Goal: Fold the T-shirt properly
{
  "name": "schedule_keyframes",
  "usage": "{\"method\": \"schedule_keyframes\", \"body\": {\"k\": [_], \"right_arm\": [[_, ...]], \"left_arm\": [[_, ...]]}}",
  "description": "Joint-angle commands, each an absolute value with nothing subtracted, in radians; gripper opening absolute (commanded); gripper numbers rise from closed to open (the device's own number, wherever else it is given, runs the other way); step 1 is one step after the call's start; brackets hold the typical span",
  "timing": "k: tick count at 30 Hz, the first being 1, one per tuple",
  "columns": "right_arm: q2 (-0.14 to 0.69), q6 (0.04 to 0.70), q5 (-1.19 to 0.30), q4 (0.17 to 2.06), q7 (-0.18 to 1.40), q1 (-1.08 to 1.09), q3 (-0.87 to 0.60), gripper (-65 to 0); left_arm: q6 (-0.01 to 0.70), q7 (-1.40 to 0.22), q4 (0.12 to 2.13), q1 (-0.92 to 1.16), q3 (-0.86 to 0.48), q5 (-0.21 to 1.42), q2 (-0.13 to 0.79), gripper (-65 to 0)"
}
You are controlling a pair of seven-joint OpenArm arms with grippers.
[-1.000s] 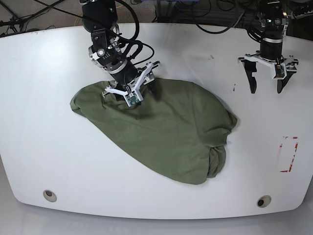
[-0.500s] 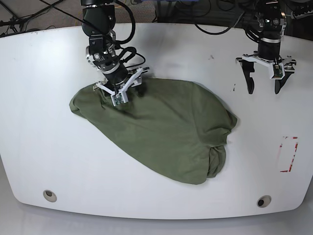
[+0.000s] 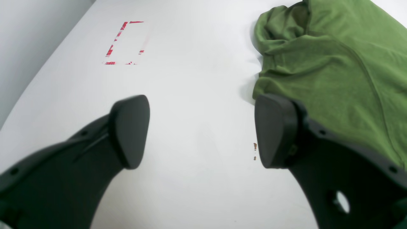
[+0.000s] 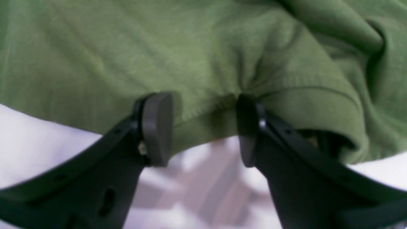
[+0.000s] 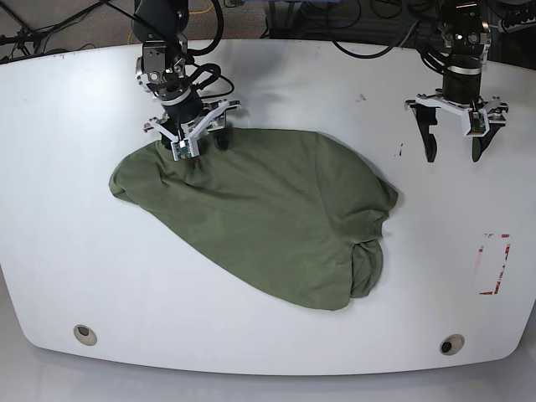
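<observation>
Right gripper [image 5: 191, 141] down at shirt's [image 5: 260, 218] far-left edge, wrist tilted toward the cloth. In the wrist view, fingers [image 4: 157, 127] parted, cloth hem lying flat across the gap between them; not pressed together. White table [image 5: 67, 167] visible below the hem in that view.

Shirt spread as a rumpled olive oval across table centre, running from far left to near right. Left lobe rounded, near edge curved, right end folded into a lumpy bulge. Neck and label not discernible.

Bare table left of shirt, wide; bare strip along the near edge, with two round holes [image 5: 85, 334] at the near corners.

Left gripper [image 5: 453, 138] at far right, pointed straight down, well apart from shirt. Fingers [image 3: 130, 127] wide apart, nothing between them, only bare table. Whether tips touched the table: cannot tell. In the wrist view, shirt's right bulge [image 3: 330, 57] just beyond one finger, small dark mark [image 3: 254, 147] on table beside it.

Red tape outline [image 5: 494, 264] near right edge, clear of shirt. Open table between left gripper, tape and shirt. Cables [image 5: 368, 33] behind far edge.
</observation>
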State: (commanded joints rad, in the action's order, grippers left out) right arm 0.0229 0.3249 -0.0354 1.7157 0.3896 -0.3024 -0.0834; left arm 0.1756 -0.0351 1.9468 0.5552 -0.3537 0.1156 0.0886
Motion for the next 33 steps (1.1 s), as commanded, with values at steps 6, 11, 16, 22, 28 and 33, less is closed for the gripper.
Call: {"method": "schedule_keyframes", "body": {"k": [6, 11, 16, 22, 28, 33], "right_arm": [[0.021, 0.355, -0.036, 1.718, 0.407, -0.288, -0.072, -33.5], [0.02, 0.401, -0.061, 1.716, 0.456, -0.265, -0.084, -33.4], [0.024, 0.445, -0.125, 1.726, 0.534, -0.244, -0.137, -33.3], [0.025, 0.455, -0.155, 1.745, 0.571, -0.235, -0.164, -33.2], [0.025, 0.457, -0.131, 1.808, 0.532, -0.222, -0.128, -33.3], [0.022, 0.45, -0.09, 1.825, 0.491, -0.208, -0.104, -33.1]], "left_arm": [[0.176, -0.032, 1.951, 0.557, -0.355, 0.118, 0.089, -16.0], [0.177, -0.032, 1.965, 0.553, -0.355, 0.118, 0.088, -15.4], [0.178, -0.031, 1.988, 0.546, -0.353, 0.119, 0.088, -14.9], [0.178, -0.028, 1.995, 0.541, -0.35, 0.121, 0.088, -14.6], [0.178, -0.031, 2.013, 0.5, -0.352, 0.127, 0.091, -15.1], [0.178, -0.034, 2.013, 0.474, -0.351, 0.135, 0.09, -14.9]]}}
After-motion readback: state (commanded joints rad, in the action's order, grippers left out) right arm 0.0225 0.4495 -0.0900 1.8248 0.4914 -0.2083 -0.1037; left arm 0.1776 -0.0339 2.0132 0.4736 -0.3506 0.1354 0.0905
